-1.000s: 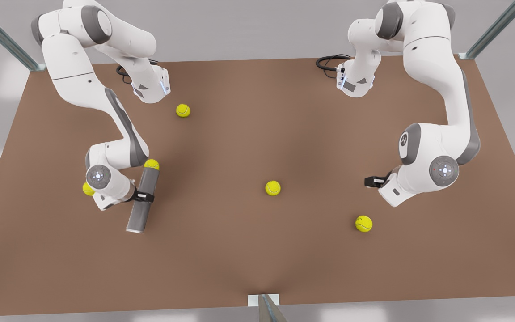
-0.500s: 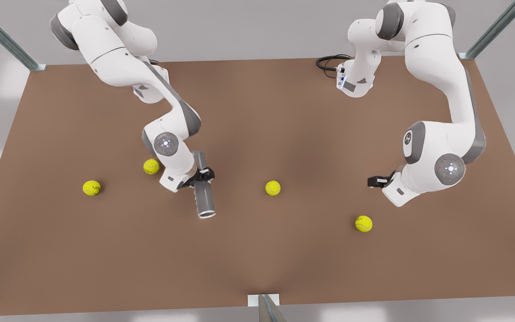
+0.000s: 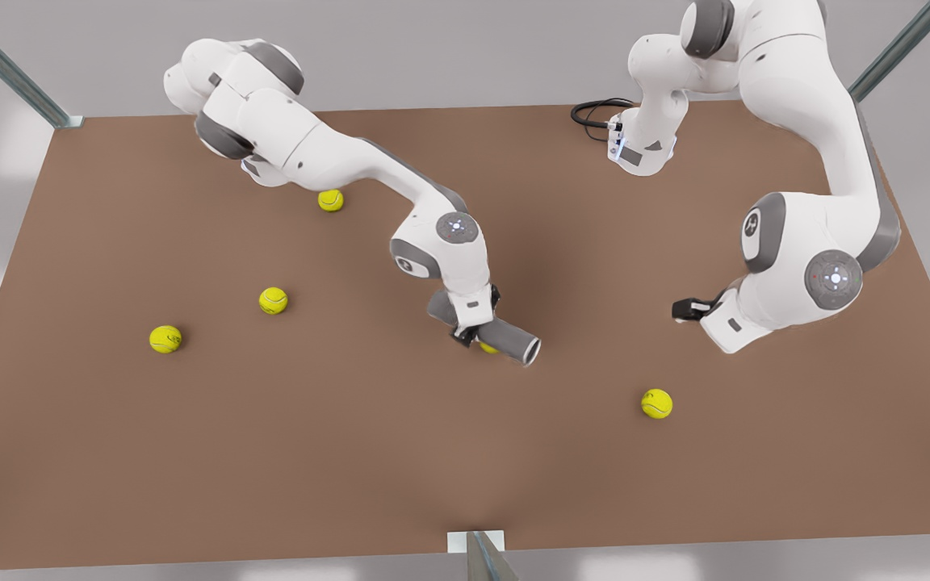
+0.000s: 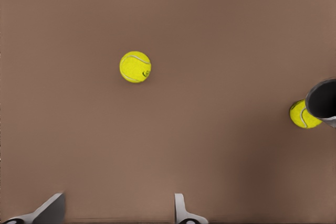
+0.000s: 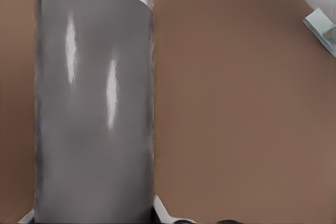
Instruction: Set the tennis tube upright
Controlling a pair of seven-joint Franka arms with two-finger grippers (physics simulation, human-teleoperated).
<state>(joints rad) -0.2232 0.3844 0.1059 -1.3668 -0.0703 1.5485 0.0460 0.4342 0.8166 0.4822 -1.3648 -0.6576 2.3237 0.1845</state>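
Observation:
The tennis tube (image 3: 509, 339) is a dark grey cylinder with a silvery rim, held tilted over the middle of the table, its open end toward the front view's right. My right gripper (image 3: 473, 331), on the arm from the front view's left, is shut on its middle. In the right wrist view the tube (image 5: 94, 108) rises from between that gripper's fingers (image 5: 163, 211). My left gripper (image 3: 687, 309), on the front view's right arm, waits open; its wrist view shows both fingers (image 4: 181, 211) apart over bare table, with the tube's open end (image 4: 323, 100) farther off.
A tennis ball (image 3: 488, 348) lies partly hidden under the tube. Others lie on the brown table (image 3: 400, 452): one (image 3: 656, 403) near the left gripper, two at the front view's left (image 3: 273, 300) (image 3: 165, 339), one at the back (image 3: 330, 199). A black cable (image 3: 594, 109) sits at the far edge.
The right gripper carried the tube from the front view's left to the table's middle and turned its open end toward the front view's right. The left arm shifted only slightly.

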